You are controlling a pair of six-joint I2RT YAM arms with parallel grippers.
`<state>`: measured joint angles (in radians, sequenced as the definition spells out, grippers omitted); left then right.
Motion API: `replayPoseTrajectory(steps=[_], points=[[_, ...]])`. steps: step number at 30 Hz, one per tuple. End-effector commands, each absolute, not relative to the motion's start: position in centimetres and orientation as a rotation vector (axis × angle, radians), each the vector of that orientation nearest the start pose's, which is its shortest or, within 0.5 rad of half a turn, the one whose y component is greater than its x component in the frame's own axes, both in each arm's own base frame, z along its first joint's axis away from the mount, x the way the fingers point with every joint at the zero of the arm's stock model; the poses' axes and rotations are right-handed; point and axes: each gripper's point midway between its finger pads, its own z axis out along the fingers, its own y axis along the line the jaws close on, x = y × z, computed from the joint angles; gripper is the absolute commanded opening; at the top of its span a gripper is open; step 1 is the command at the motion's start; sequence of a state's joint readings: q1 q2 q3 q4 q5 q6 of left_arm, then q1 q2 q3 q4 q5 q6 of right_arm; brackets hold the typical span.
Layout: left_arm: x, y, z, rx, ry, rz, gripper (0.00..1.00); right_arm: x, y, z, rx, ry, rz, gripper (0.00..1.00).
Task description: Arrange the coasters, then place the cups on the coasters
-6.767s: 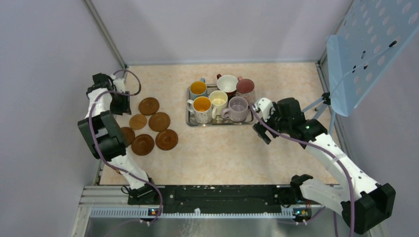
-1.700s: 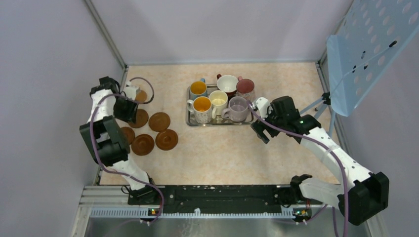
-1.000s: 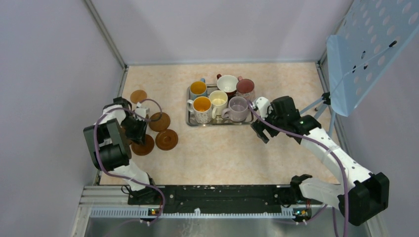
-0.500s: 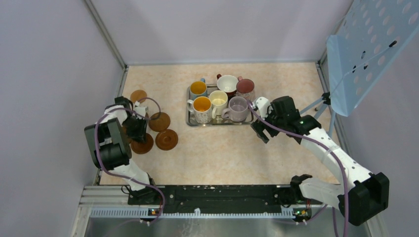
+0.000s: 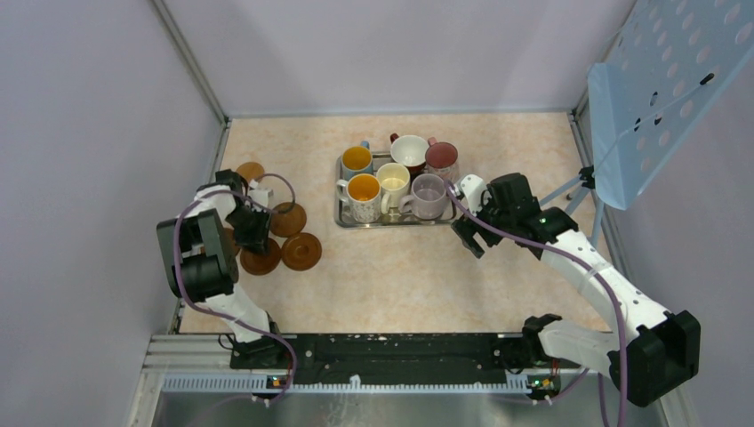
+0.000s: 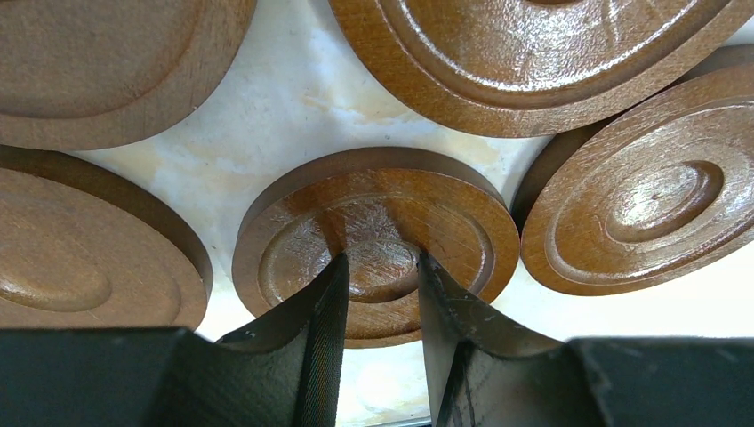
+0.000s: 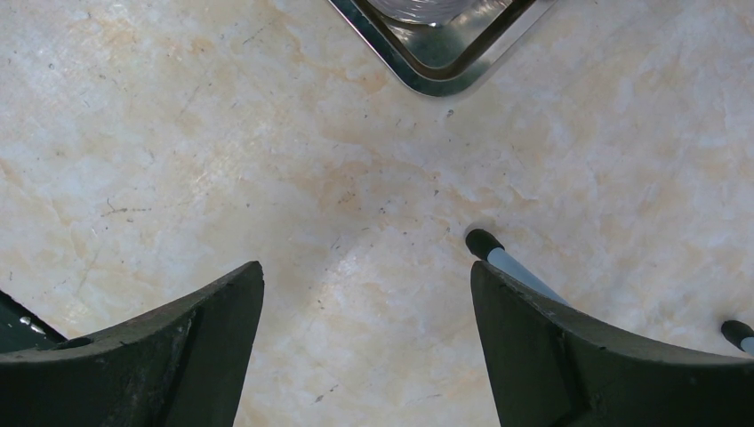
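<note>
Your left arm hides part of the coasters (image 5: 300, 251) from above, and the wrist view crops four neighbours. They lie flat, ringed faces up, round with no long axis, left of the tray (image 5: 400, 223). The left gripper (image 6: 382, 260) stands narrowly parted over a small coaster (image 6: 373, 191); contact is unclear. The right gripper (image 7: 366, 267) gapes wide and empty near the tray.

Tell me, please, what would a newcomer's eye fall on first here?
Six colourful mugs crowd a steel tray at centre. To the left lie glossy brown coasters, the left gripper poised over one, jaws slightly apart. The right gripper gapes wide beside the tray.
</note>
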<state>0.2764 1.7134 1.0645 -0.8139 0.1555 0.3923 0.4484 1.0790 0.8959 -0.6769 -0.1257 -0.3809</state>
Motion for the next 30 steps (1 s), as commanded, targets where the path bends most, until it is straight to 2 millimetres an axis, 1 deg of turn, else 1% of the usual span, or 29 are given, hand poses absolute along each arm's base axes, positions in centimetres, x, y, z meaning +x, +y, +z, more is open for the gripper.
replayPoseTrajectory(steps=[1, 3, 6, 9, 12, 14, 15, 16, 18, 21, 23, 25, 30], points=[[28.9, 5.8, 1.4, 0.173, 2.938, -0.203, 0.41, 25.5, 13.0, 15.1, -1.013, 2.175, 0.183, 0.85], [29.0, 5.7, 2.3, 0.176, 2.936, -0.215, 0.43, 25.6, 12.9, 15.2, -1.014, 2.174, 0.181, 0.85], [30.5, 5.7, 5.1, 0.194, 2.876, -0.226, 0.47, 25.6, 12.9, 15.2, -1.014, 2.174, 0.182, 0.85], [32.5, 5.3, 7.6, 0.195, 2.811, -0.265, 0.5, 25.5, 13.1, 15.1, -1.012, 2.174, 0.192, 0.85], [35.6, 5.7, 9.3, 0.164, 2.755, -0.269, 0.52, 25.5, 13.3, 15.1, -1.011, 2.172, 0.206, 0.85], [37.4, 6.2, 9.4, 0.139, 2.75, -0.259, 0.53, 25.5, 13.3, 15.1, -1.01, 2.173, 0.21, 0.85], [38.5, 6.8, 9.7, 0.135, 2.742, -0.229, 0.53, 25.5, 13.3, 15.2, -1.008, 2.171, 0.208, 0.85], [39.2, 7.4, 9.6, 0.13, 2.74, -0.2, 0.53, 25.6, 13.3, 15.3, -1.007, 2.17, 0.206, 0.85], [40.5, 8.5, 9.3, 0.129, 2.732, -0.144, 0.52, 25.6, 13.3, 15.3, -1.006, 2.169, 0.203, 0.85], [42.0, 10.4, 8.9, 0.079, 2.719, -0.091, 0.5, 25.6, 13.2, 15.4, -1.006, 2.168, 0.199, 0.85], [43.2, 10.7, 8.7, 0.073, 2.706, -0.098, 0.49, 25.6, 13.2, 15.3, -1.006, 2.171, 0.198, 0.85], [44.7, 11.2, 9.0, 0.068, 2.67, -0.086, 0.51, 25.5, 13.2, 15.3, -1.007, 2.174, 0.202, 0.85], [49.2, 12.3, 9.6, 0.023, 2.583, -0.072, 0.57, 25.5, 13.3, 15.0, -1.009, 2.182, 0.211, 0.85]])
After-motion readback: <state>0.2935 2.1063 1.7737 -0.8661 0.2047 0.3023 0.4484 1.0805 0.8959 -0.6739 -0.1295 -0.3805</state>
